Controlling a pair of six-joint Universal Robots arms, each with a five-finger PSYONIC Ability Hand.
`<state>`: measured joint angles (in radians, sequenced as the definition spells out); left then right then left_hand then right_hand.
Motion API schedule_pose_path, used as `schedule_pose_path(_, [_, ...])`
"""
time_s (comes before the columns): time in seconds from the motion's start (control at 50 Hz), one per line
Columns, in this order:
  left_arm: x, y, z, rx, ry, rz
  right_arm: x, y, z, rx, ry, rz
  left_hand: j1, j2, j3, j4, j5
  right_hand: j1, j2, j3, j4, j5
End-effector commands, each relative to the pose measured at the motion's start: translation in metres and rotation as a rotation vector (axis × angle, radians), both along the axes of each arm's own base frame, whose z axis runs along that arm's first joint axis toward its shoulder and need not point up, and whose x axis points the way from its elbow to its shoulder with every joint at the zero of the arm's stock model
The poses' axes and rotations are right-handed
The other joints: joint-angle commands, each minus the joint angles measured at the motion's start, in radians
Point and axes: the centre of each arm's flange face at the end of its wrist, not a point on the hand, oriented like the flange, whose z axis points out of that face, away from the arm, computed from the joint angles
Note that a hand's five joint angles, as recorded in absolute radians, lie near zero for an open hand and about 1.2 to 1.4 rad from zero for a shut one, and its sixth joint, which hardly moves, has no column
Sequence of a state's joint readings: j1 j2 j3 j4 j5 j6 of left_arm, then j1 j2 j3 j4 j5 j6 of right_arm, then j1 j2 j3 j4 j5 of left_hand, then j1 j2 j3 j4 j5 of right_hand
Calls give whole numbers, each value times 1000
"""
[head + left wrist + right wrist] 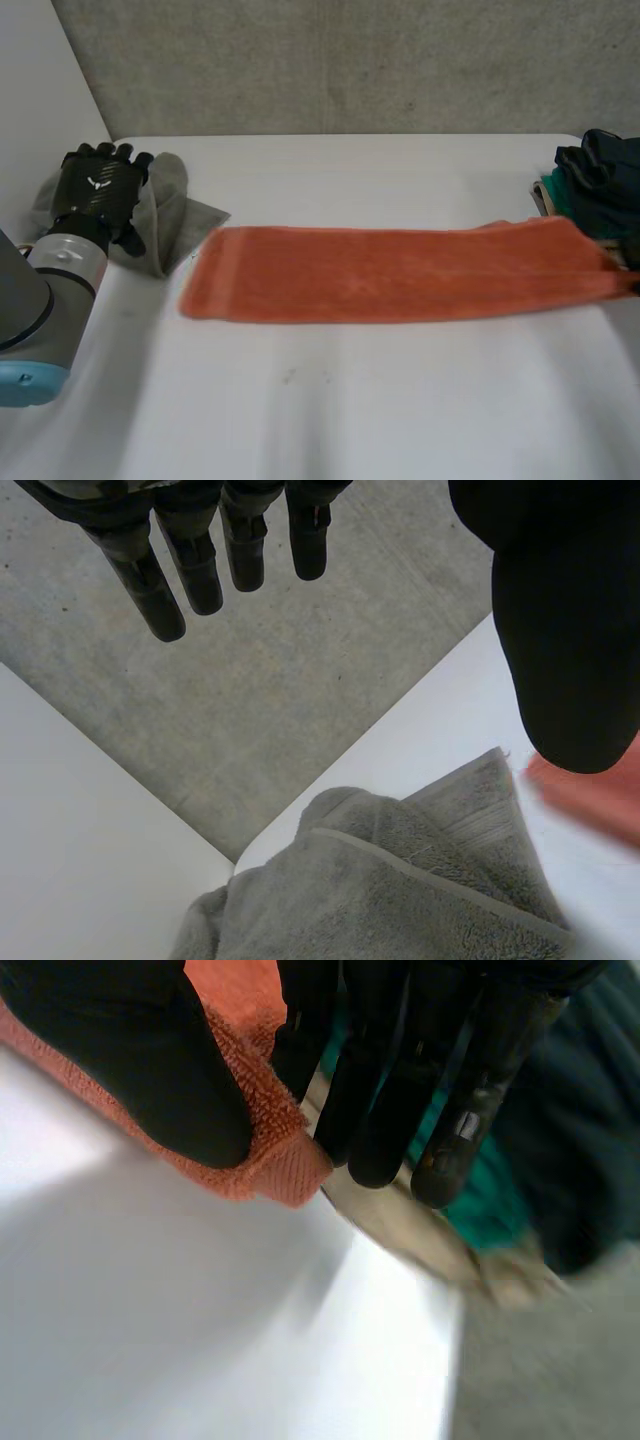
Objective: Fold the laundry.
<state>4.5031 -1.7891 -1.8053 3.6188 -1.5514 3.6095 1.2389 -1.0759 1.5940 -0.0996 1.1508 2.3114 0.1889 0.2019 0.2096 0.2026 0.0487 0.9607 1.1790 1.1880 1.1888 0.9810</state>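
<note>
Head view: I see orange towel (390,272) flat across the table (350,420), left hand (100,190) over grey towel (175,205). Left wrist: fingers straight, spread, above the grey towel. Right wrist: right hand (130,1050) pinches the orange towel's corner.

Lab: white table (350,410), grey concrete surface (350,60)

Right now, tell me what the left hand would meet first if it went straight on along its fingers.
Likely the grey concrete wall: the left hand points its straight fingers past the table edge, and the grey towel lies below its palm, off that line. Depth is unclear.
</note>
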Motion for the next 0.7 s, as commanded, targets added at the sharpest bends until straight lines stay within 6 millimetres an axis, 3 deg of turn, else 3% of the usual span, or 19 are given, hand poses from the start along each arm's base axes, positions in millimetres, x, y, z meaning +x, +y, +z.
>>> schedule_pose_path(0.02, [2, 2, 4, -11, 2, 6, -15, 1, 10, 19, 102, 7, 10, -3, -11, -4, -24, 436, 217, 208, 207, 241])
schedule_pose_path(0.1, [3, 4, 6, -15, 5, 8, 37, 6, 25, -35, 78, 140, 7, -6, -14, -7, -27, 436, 217, 208, 207, 241])
schedule_pose_path(0.12, [4, 5, 8, -19, 6, 11, 65, 10, 34, -69, 66, 211, 7, -6, -14, -7, -27, 436, 217, 208, 207, 241])
schedule_pose_path(0.16, [5, 5, 11, -27, 7, 12, 97, 16, 44, -112, 60, 288, 7, -6, -14, -7, -27, 436, 217, 208, 207, 241])
schedule_pose_path(0.18, [5, 5, 12, -30, 8, 14, 130, 24, 52, -160, 51, 374, 7, -6, -14, -7, -27, 436, 217, 208, 207, 241])
schedule_pose_path(0.24, [8, 5, 16, -43, 10, 23, 180, 41, 66, -251, 33, 508, 7, -6, -14, -7, -27, 436, 217, 208, 207, 241])
schedule_pose_path(0.26, [9, 5, 17, -46, 11, 26, 212, 54, 76, -322, 17, 593, 7, -6, -14, -7, -27, 436, 217, 208, 207, 241])
schedule_pose_path(0.3, [12, 4, 21, -57, 13, 34, 243, 68, 85, -386, -10, 673, 7, -6, -14, -7, -27, 436, 217, 208, 207, 241])
schedule_pose_path(0.32, [12, 4, 21, -57, 13, 35, 257, 75, 87, -411, -26, 713, 7, -6, -14, -7, -27, 436, 217, 208, 207, 241])
schedule_pose_path(0.34, [12, 5, 22, -58, 15, 37, 284, 88, 82, -437, -62, 785, 7, -6, -14, -7, -27, 436, 217, 208, 207, 241])
schedule_pose_path(0.38, [12, 5, 22, -60, 14, 37, 310, 101, 71, -448, -99, 854, 7, -6, -14, -7, -27, 436, 217, 208, 207, 241])
schedule_pose_path(0.4, [13, 5, 22, -58, 15, 37, 333, 112, 62, -459, -137, 914, 7, -6, -14, -7, -27, 436, 217, 208, 207, 241])
schedule_pose_path(0.46, [12, 7, 21, -54, 14, 34, 362, 135, 42, -437, -176, 1011, 7, -6, -14, -7, -27, 436, 217, 208, 207, 241])
schedule_pose_path(0.48, [12, 7, 20, -51, 13, 34, 375, 149, 27, -405, -190, 1073, 7, -6, -14, -7, -27, 436, 217, 208, 207, 241])
schedule_pose_path(0.54, [10, 9, 17, -43, 12, 28, 388, 165, 3, -361, -200, 1146, 7, -6, -14, -7, -27, 376, 157, 148, 147, 181])
schedule_pose_path(0.56, [10, 10, 17, -43, 12, 26, 391, 170, -9, -336, -200, 1166, 7, -6, -14, -7, -27, -206, -425, -434, -434, -401])
schedule_pose_path(0.58, [9, 10, 17, -42, 12, 23, 392, 171, -13, -327, -201, 1173, 7, -6, -14, -7, -27, -509, -727, -736, -737, -703])
schedule_pose_path(0.6, [9, 10, 16, -40, 11, 23, 394, 171, -15, -331, -199, 1175, 7, -6, -14, -7, -27, -779, -997, -1006, -1007, -974])
schedule_pose_path(0.7, [6, 8, 17, -46, 13, 14, 392, 159, 11, -388, -211, 1055, 7, -6, -14, -7, -27, -786, -1004, -1013, -1014, -981])
